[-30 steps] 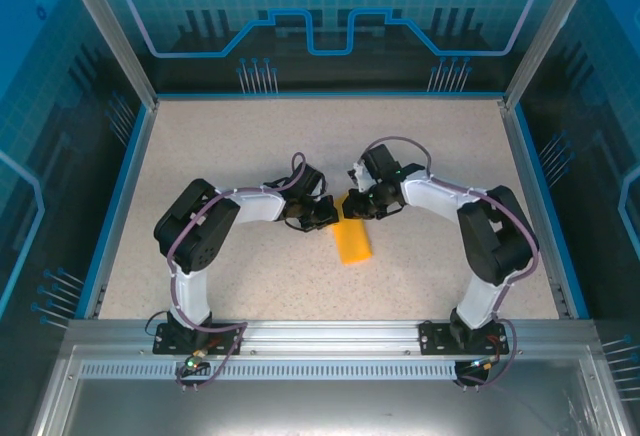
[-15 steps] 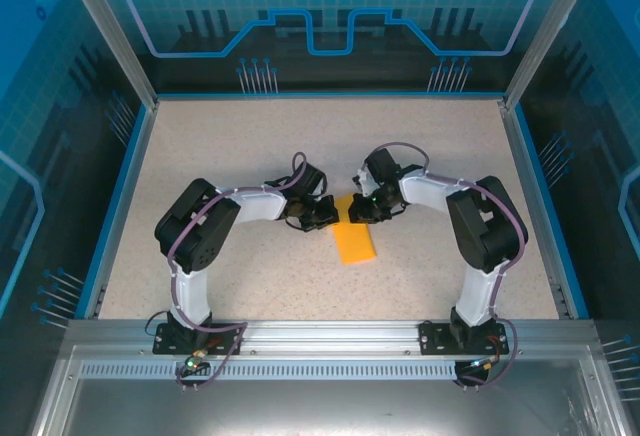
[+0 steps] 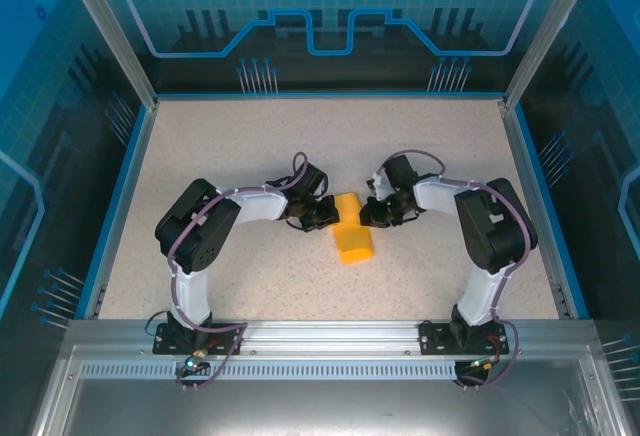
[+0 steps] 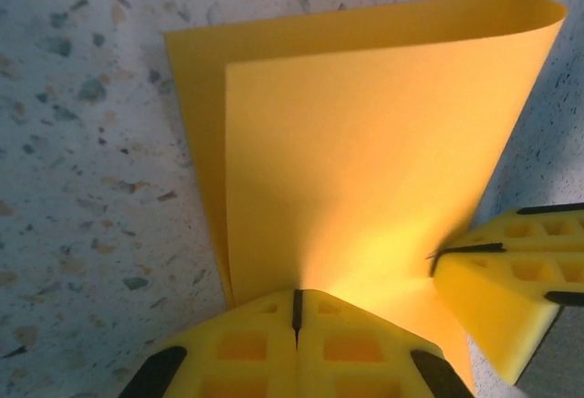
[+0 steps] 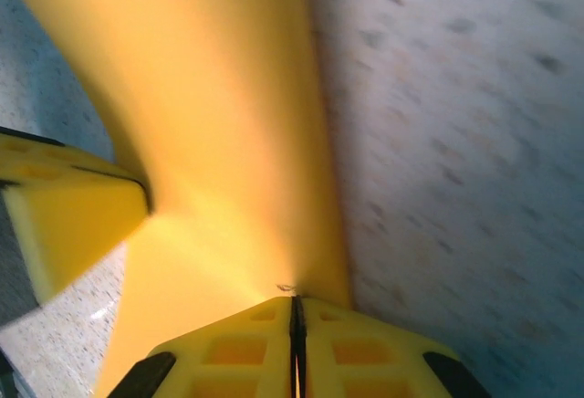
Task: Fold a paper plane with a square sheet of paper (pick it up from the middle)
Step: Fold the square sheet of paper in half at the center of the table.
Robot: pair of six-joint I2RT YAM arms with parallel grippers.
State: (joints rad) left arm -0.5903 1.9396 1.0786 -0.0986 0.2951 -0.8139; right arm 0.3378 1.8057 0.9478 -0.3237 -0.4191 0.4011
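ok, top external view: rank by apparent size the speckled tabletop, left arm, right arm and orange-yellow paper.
1. speckled beige tabletop, largest
2. black-and-white left arm and black-and-white right arm: look alike, not ranked
3. folded orange-yellow paper sheet, smallest

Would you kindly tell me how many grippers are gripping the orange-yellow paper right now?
1: the left gripper pinches the paper at its far left side, the right gripper is at its far right side but not gripping it.

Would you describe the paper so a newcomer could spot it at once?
Find the speckled table. At its middle, the left end effector, with the right end effector close by, pinches the sheet of paper. Unlike them, it is thin, orange-yellow and folded over.
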